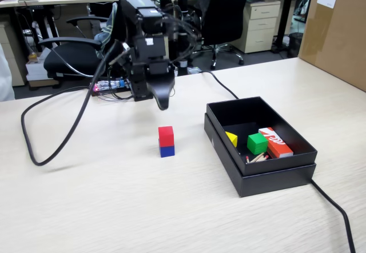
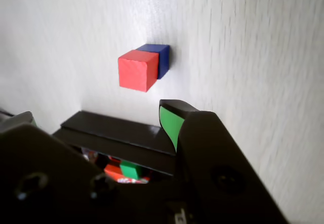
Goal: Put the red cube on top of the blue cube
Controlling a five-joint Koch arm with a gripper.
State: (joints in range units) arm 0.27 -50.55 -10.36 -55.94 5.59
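Pale wood table point(image 1: 103, 207): red cube point(image 1: 166, 135) atop blue cube point(image 1: 167, 151), no legible writing.

Count on the desk point(image 1: 103, 207): one red cube point(image 1: 166, 136), one blue cube point(image 1: 167, 151) directly beneath it. One black box point(image 1: 269, 179), right of the stack in the fixed view, holding one green cube point(image 1: 257, 143), one yellow piece point(image 1: 231, 139), one orange-red box point(image 1: 275, 142).

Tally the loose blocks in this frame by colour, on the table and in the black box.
Red cube: 1
Blue cube: 1
Green cube: 1
Yellow piece: 1
Orange-red box: 1
Total: 5
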